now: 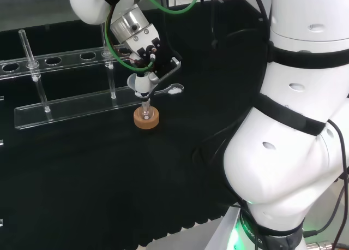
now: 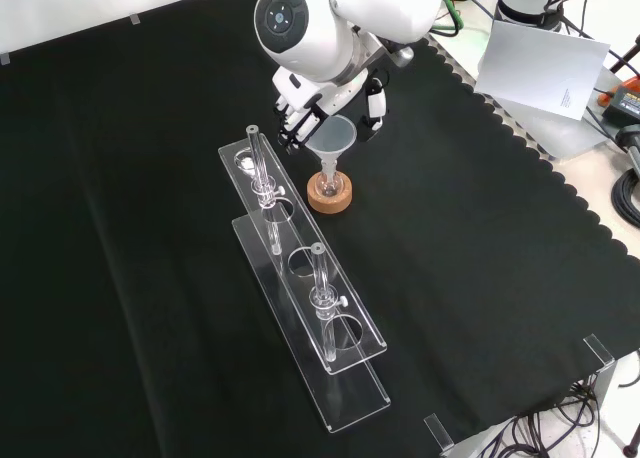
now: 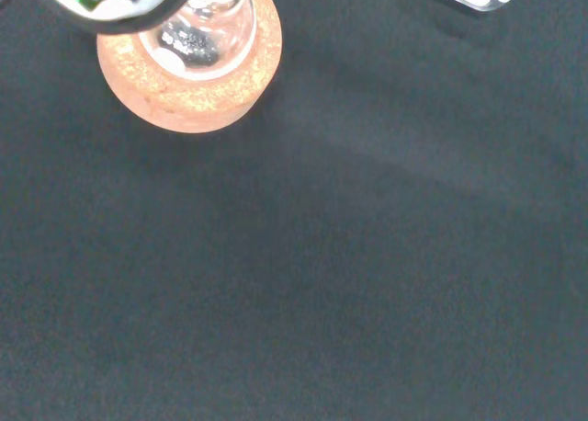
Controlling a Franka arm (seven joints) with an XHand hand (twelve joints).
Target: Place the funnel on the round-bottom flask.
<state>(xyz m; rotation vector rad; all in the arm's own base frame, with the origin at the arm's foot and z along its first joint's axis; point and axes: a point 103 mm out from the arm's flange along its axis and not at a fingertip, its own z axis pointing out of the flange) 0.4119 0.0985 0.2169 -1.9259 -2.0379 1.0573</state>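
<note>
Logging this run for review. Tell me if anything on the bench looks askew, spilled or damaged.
Nothing stands out. The funnel stands upright with its stem down in the round-bottom flask, which sits on its cork ring. The hand is at the funnel. The clear rack stands level; no spill on the cloth.

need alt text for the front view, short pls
A white robot arm's hand holds a clear funnel with its stem down in a flask on a cork ring, on black cloth. To the left, a clear rack with two glass tubes runs toward the camera.
</note>
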